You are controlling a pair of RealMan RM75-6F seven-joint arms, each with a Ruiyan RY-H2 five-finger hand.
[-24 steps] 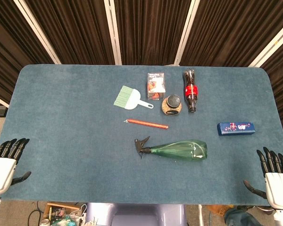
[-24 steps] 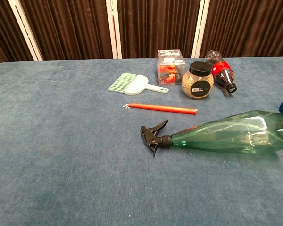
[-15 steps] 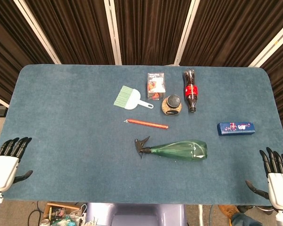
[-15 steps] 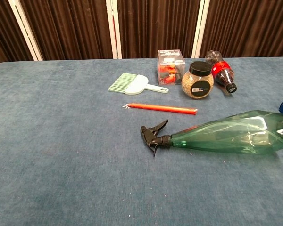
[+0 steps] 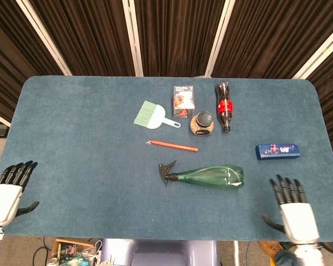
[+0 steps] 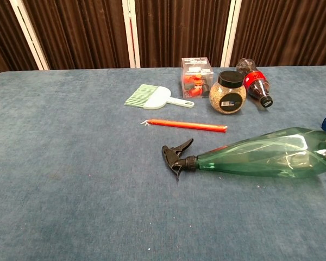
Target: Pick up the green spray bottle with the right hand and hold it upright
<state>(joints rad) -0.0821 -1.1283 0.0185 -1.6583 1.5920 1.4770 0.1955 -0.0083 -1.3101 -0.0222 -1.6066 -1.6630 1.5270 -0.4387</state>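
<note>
The green spray bottle point(image 5: 211, 177) lies on its side near the middle of the blue table, its black trigger head point(image 5: 167, 171) pointing left; in the chest view the bottle point(image 6: 266, 154) stretches toward the right edge. My right hand point(image 5: 293, 210) is over the table's front right, fingers spread and empty, a short way right of and nearer than the bottle's wide base. My left hand point(image 5: 6, 191) stays at the front left edge, open and empty. Neither hand shows in the chest view.
Behind the bottle lies a red candle point(image 5: 173, 146). Farther back are a green brush point(image 5: 154, 116), a clear box point(image 5: 183, 101), a black-lidded jar point(image 5: 202, 123) and a cola bottle point(image 5: 224, 106) on its side. A blue box point(image 5: 277, 151) sits right of the spray bottle.
My right hand has moved left from the table's right front corner, toward the bottle's base. The left hand and all objects are where they were.
</note>
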